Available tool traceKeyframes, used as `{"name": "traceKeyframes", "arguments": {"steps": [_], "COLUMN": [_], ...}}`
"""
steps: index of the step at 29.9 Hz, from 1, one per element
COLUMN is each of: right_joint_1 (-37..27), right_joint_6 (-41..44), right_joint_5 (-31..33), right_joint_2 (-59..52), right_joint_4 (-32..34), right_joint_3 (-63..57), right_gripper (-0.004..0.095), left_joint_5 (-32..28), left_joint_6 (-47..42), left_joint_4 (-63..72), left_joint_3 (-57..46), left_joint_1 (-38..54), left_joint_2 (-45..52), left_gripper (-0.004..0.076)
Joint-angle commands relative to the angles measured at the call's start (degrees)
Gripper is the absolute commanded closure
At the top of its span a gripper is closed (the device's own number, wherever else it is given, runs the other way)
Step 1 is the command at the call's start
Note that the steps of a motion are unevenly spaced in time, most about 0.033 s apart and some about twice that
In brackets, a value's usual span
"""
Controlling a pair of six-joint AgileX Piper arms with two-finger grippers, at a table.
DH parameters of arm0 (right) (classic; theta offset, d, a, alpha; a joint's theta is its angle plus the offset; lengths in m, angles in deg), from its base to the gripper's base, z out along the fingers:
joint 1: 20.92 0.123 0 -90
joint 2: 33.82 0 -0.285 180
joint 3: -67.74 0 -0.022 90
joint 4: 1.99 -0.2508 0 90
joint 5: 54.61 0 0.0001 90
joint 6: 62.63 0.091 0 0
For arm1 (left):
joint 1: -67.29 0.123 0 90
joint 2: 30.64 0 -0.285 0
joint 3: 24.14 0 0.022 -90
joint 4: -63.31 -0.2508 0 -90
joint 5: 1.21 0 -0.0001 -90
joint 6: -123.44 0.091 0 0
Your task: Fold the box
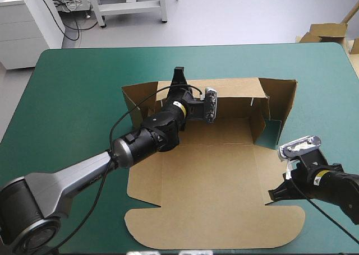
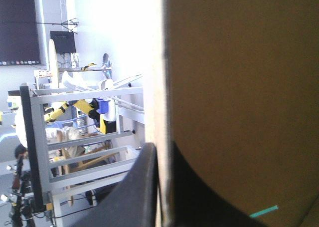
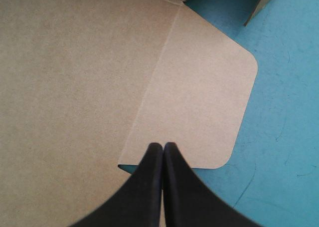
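Note:
The brown box [image 1: 207, 176] lies mid-table with its lid panel flat toward the near edge. Its back wall and both side walls stand raised. My left gripper [image 1: 179, 74] is at the top of the back wall, left of its middle. In the left wrist view the wall's edge [image 2: 162, 87] runs between the black fingers [image 2: 142, 187], so the left gripper [image 2: 162, 197] is shut on the box. My right gripper [image 1: 276, 194] sits low at the lid's right side flap. In the right wrist view the right gripper [image 3: 163, 147] is shut, its tip over the rounded flap [image 3: 199, 97], with nothing between the fingers.
The teal-green table [image 1: 73, 98] is bare to the left of the box and along the far edge. The raised right side wall [image 1: 280, 103] stands just beyond my right arm. More brown board [image 1: 328, 32] shows past the table's far right corner.

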Motion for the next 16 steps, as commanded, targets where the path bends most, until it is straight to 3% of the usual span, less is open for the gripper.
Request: {"name": "traceKeyframes", "arguments": {"steps": [1, 9, 16], "right_joint_1": [-0.50, -0.50, -0.50], "right_joint_6": [-0.10, -0.10, -0.47], "right_joint_5": [-1.88, -2.60, -7.39], "right_joint_2": [-0.24, -0.24, -0.24], "right_joint_4": [-0.43, -0.02, -0.02], "right_joint_3": [1.53, 1.53, 1.53], "right_gripper": [0.0929, 0.0929, 0.0929], "left_joint_5": [-1.23, 5.85, 5.76], "left_joint_6": [-4.12, -32.39, -34.33], "left_joint_4": [-6.13, -32.43, -34.74], "left_joint_3": [-1.96, -10.78, -14.50], "left_joint_1": [-1.28, -1.37, -1.37], "left_joint_2": [2.56, 2.56, 2.56], "left_gripper": [0.0732, 0.0732, 0.0732]}}
